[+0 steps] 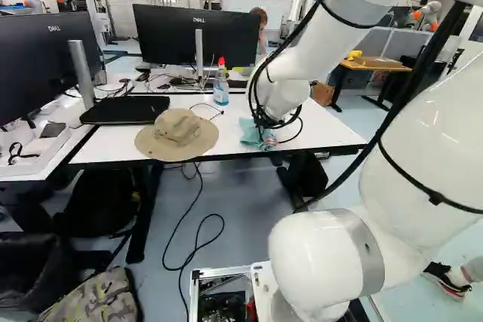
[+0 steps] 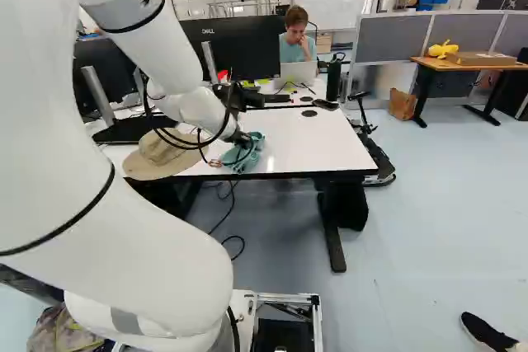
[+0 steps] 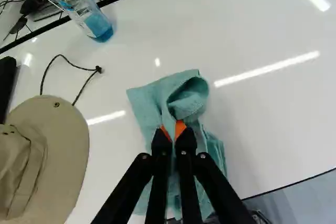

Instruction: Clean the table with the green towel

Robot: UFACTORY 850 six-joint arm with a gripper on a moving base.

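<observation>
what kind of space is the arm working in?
Likely a shared office or robotics lab: desks with monitors, another robot arm mounted in the background, and grey partition panels beside a wooden-topped desk.

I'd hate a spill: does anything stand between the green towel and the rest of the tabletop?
The hat blocks the towel on one side, with the spray bottle farther back; away from the hat, nothing visible is in its way.
</observation>
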